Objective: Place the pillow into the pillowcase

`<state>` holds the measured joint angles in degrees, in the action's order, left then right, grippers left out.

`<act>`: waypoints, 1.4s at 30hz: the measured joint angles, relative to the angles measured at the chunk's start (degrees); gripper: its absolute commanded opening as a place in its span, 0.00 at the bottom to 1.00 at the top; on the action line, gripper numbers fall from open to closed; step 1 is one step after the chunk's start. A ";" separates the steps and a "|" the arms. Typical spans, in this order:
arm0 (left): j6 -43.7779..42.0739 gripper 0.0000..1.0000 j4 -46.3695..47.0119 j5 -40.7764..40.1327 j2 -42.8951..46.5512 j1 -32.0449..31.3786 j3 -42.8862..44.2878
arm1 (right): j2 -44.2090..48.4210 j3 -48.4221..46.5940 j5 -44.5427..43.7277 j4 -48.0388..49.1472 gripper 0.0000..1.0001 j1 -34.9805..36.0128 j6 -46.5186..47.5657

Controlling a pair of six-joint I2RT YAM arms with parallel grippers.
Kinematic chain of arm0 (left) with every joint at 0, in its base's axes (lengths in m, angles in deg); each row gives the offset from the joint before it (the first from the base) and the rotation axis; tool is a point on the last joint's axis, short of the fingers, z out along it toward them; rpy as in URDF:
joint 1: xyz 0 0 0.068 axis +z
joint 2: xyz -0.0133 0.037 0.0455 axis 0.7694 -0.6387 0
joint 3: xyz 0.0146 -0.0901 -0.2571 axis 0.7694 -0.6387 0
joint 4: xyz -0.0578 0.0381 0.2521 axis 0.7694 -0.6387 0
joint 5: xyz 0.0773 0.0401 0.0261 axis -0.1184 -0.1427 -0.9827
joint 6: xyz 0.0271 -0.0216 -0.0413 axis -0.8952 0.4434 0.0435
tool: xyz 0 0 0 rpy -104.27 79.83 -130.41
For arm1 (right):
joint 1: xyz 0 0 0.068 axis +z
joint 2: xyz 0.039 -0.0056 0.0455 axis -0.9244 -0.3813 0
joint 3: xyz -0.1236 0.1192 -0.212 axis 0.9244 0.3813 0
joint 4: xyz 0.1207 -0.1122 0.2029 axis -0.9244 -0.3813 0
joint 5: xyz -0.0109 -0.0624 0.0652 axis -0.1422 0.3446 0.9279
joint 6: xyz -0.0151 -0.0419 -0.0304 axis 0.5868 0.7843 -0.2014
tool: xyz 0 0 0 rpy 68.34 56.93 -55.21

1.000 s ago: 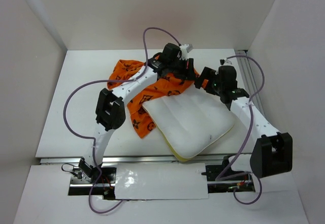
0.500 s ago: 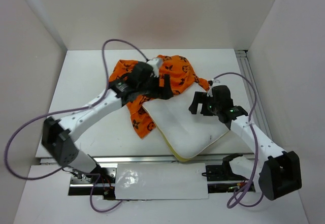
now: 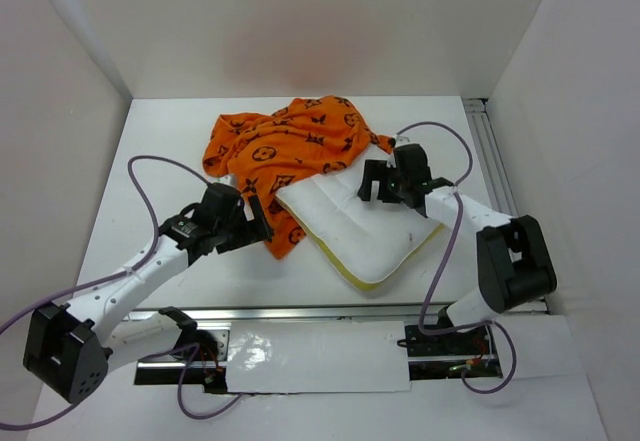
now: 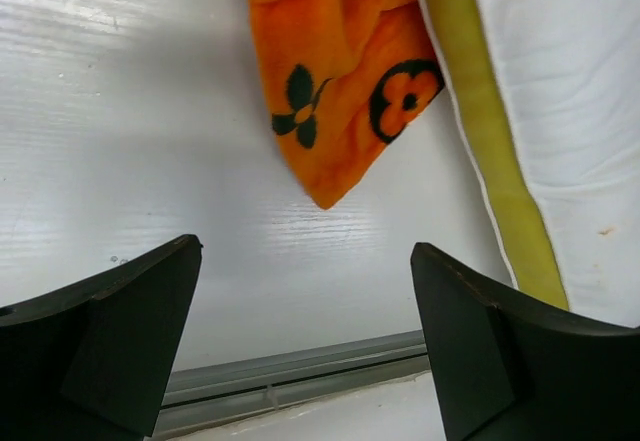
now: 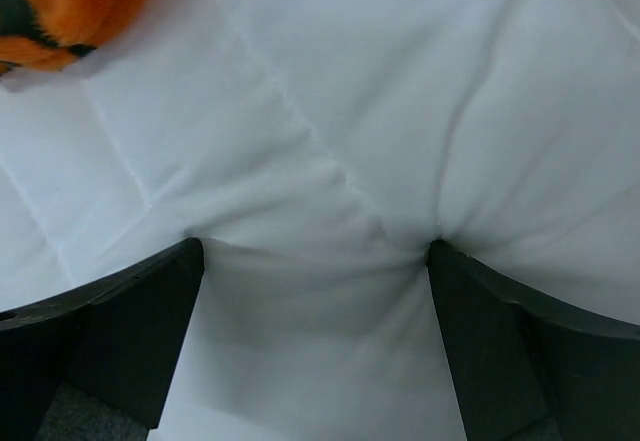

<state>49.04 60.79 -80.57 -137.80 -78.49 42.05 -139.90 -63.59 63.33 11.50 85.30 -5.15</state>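
Observation:
The orange pillowcase (image 3: 290, 146) lies bunched at the back of the table and drapes over the far left end of the white pillow (image 3: 365, 231). One case corner (image 4: 335, 111) points toward the front edge, beside the pillow's yellow seam (image 4: 485, 151). My left gripper (image 3: 262, 223) hovers open over bare table just left of that corner; in the left wrist view the left gripper (image 4: 305, 291) has nothing between its fingers. My right gripper (image 3: 367, 183) is open, and in the right wrist view the right gripper (image 5: 315, 261) has both fingertips pressed into the pillow (image 5: 330, 111), dimpling it.
White walls close in the table (image 3: 160, 161) on the left, back and right. A metal rail (image 4: 300, 371) runs along the near edge and another rail (image 3: 495, 161) along the right side. Purple cables (image 3: 150, 166) loop off both arms.
My left gripper has let go of the pillowcase, opened, and drawn back toward the near left. The case now lies spread over the pillow's far end. My right gripper has shifted onto the pillow's far part.

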 measured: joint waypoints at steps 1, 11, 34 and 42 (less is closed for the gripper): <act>0.22 0.99 -0.35 -0.02 0.09 0.28 -0.59 | -0.17 -1.27 -1.05 0.07 1.00 0.37 0.92; 1.22 0.96 8.20 3.02 -5.33 4.81 -3.50 | 12.17 -5.64 -12.48 -9.84 1.00 17.86 11.21; -0.44 0.00 20.06 5.46 -28.79 4.76 5.46 | -6.16 -5.99 -24.33 -6.23 0.00 33.05 16.83; -1.97 0.00 17.68 3.28 -23.02 -3.69 6.49 | -2.84 -10.99 -23.76 -6.14 0.00 31.89 15.15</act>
<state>47.08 78.47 -77.29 -160.81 -82.18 48.54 -142.74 -74.58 39.57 5.36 117.19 10.00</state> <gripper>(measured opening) 0.044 0.042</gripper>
